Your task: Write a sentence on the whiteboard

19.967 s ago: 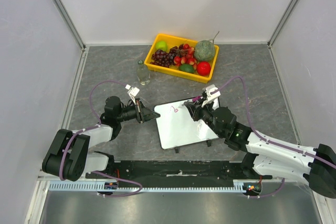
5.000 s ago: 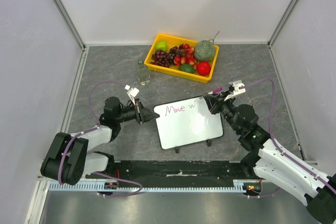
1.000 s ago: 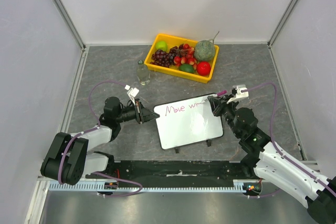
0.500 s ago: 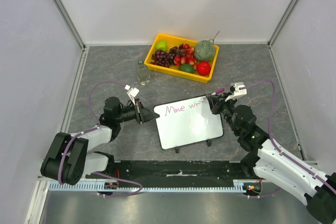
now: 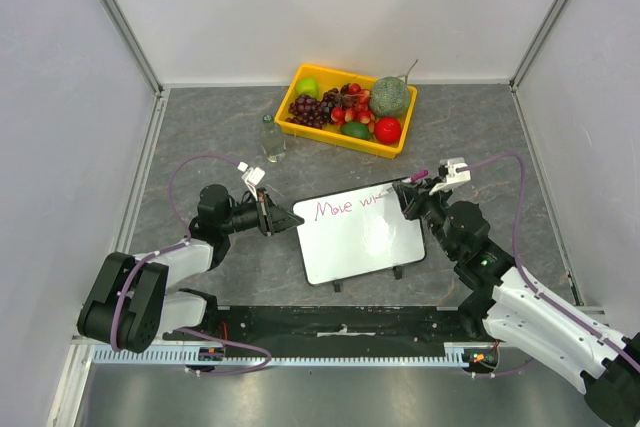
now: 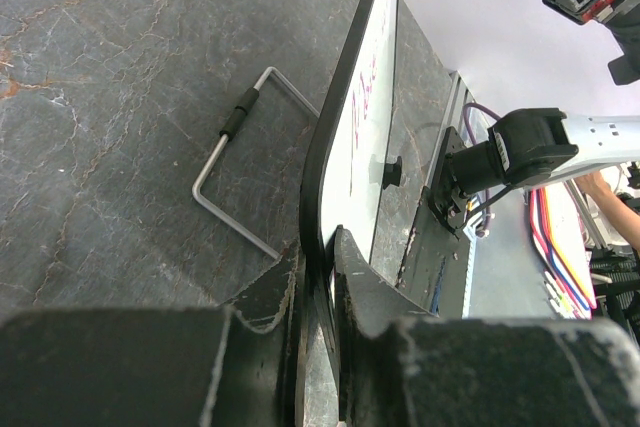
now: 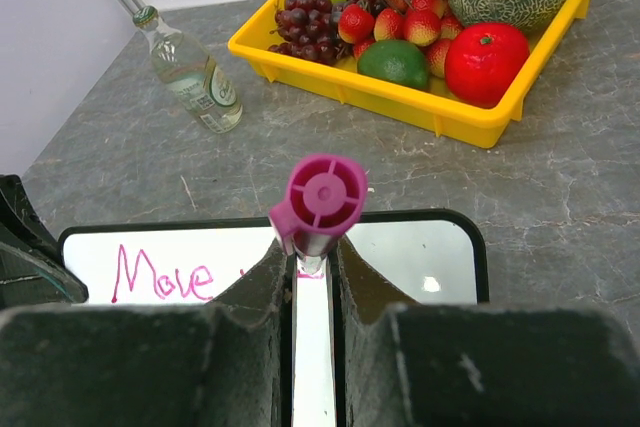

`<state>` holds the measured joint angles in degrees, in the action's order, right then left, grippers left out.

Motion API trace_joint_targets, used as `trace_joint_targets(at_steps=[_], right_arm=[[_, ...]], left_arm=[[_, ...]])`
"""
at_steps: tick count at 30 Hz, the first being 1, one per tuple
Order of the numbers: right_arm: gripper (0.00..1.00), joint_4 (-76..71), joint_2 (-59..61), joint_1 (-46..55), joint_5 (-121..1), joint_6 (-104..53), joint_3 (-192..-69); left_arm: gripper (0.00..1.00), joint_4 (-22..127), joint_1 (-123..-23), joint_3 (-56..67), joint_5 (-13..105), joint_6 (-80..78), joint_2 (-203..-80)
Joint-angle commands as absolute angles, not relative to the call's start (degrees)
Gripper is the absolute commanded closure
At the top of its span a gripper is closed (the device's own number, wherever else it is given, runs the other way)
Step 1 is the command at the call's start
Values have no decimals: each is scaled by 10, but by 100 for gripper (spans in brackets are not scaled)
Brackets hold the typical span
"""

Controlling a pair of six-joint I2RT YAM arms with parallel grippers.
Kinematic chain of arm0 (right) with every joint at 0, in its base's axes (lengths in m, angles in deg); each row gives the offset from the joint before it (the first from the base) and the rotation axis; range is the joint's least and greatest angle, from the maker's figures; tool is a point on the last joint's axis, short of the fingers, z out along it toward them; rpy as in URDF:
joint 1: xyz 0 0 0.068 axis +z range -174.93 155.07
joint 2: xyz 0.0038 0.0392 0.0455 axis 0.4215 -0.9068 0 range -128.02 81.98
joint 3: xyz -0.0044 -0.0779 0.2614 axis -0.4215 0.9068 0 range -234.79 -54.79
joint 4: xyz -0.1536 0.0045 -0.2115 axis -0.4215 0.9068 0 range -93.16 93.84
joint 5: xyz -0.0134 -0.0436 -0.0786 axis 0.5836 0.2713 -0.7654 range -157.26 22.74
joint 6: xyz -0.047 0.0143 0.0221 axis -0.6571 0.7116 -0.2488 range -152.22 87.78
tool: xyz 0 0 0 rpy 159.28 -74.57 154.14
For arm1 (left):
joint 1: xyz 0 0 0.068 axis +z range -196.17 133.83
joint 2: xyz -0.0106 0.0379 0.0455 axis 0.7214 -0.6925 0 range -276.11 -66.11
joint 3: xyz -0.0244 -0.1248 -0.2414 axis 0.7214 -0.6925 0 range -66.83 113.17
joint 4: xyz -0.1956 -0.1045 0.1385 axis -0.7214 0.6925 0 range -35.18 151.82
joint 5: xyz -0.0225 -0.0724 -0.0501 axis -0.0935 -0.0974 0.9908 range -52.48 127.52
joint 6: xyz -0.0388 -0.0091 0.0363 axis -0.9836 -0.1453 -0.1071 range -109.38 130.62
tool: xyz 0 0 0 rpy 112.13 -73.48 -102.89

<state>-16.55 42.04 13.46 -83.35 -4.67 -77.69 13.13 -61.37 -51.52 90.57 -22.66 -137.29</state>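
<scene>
The whiteboard (image 5: 360, 232) lies in the middle of the table, white with a thin black rim. Magenta lettering (image 5: 345, 206) runs along its far edge and reads "Move" plus a few more strokes. My left gripper (image 5: 290, 219) is shut on the board's left rim; in the left wrist view the rim (image 6: 325, 172) sits between the jaws. My right gripper (image 5: 408, 194) is shut on a magenta marker (image 7: 322, 197), held tip down on the board's far right part (image 7: 420, 252). The word "Move" (image 7: 160, 275) shows left of the marker.
A yellow tray (image 5: 350, 139) with grapes, strawberries, a melon, a red fruit and green fruits stands behind the board. A small clear bottle (image 5: 271, 139) stands left of it. A bent wire stand (image 6: 235, 172) lies under the board's edge. Grey walls enclose the table.
The right gripper with the marker has shifted slightly along the board's far right edge within the last second. More strokes follow "Move" than five seconds ago. The left arm has not moved.
</scene>
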Motion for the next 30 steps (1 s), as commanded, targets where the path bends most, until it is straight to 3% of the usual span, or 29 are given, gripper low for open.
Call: trace_joint_targets(at_steps=[1,30], right_arm=[[100,-164,426,133,-820,-46,-773],[100,-127,439,133,-840,-58,-776]], left_arm=[[98,137,-616,-522,903,-180,-1369],[98,137,-616,-523,903,-182,-1369]])
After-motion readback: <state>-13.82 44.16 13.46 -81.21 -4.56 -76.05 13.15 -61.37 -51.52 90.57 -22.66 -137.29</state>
